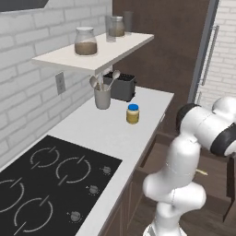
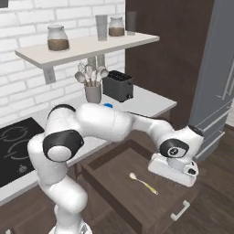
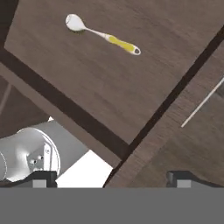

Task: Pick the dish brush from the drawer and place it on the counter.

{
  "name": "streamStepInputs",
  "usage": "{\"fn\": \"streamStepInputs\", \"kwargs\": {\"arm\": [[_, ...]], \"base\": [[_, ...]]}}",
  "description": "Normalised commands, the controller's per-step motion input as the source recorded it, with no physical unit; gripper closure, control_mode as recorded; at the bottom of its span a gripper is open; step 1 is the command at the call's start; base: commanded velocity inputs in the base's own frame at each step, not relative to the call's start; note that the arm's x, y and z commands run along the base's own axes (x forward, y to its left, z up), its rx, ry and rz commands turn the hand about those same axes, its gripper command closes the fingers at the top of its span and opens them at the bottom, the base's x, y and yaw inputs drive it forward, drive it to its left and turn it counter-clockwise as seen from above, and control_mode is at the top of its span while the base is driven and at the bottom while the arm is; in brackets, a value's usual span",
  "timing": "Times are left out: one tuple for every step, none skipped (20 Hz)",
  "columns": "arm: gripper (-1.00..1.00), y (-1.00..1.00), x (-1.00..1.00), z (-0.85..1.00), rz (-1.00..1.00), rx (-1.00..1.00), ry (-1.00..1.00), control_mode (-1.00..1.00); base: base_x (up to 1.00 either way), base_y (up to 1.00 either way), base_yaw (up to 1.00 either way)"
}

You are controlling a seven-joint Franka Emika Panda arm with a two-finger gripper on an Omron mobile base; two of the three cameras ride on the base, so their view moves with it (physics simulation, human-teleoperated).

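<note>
The drawer (image 2: 114, 176) stands pulled out below the counter (image 1: 115, 133), its dark wooden floor (image 3: 100, 87) bare except for the dish brush. The dish brush (image 2: 143, 183) lies flat near the middle of the drawer, with a whitish round head and a yellow handle. In the hand view the dish brush (image 3: 103, 35) lies far up the picture, well away from the fingertips. My gripper (image 3: 113, 178) is open, its tips wide apart with nothing between them. It hangs over the drawer's front right corner, to the right of the brush, where the white hand (image 2: 172, 171) points down.
On the counter stand a blue-lidded jar (image 1: 132, 114), a grey utensil holder (image 1: 102, 97) and a black toaster (image 1: 120, 86). The black cooktop (image 1: 50, 179) is set in at the near left. A white shelf (image 1: 92, 54) carries jars above. A grey fridge (image 2: 219, 82) stands to the right.
</note>
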Motion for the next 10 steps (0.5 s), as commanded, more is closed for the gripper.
{"fn": "streamStepInputs", "kwargs": {"arm": [[-1.0, 1.0, 0.0, -0.41, 0.54, -0.36, -0.04, -1.0], [-1.0, 1.0, 0.06, -0.54, 0.57, -0.35, -0.03, -1.0], [-1.0, 0.86, 0.08, -0.65, 0.67, -0.3, 0.0, -1.0], [-1.0, 0.69, 0.07, -0.65, 0.76, -0.24, -0.02, -1.0], [-1.0, 0.55, 0.0, -0.64, 0.88, -0.19, -0.04, -1.0], [-1.0, 0.53, 0.0, -0.54, 0.91, -0.15, -0.02, -1.0], [-1.0, 0.51, 0.05, -0.43, 0.89, -0.12, -0.01, -1.0], [-1.0, 0.38, 0.31, -0.28, 0.85, -0.07, 0.0, -1.0], [-1.0, 0.28, 0.6, -0.25, 0.79, -0.02, 0.0, -1.0], [-1.0, 0.16, 0.88, -0.16, 0.74, 0.0, 0.0, -1.0]], "base": [[0.0, 0.0, 0.0], [0.0, 0.0, 0.0], [0.0, 0.0, 0.0], [0.0, 0.0, 0.0], [0.0, 0.0, 0.0], [0.0, 0.0, 0.0], [0.0, 0.0, 0.0], [0.0, 0.0, 0.0], [0.0, 0.0, 0.0], [0.0, 0.0, 0.0]]}}
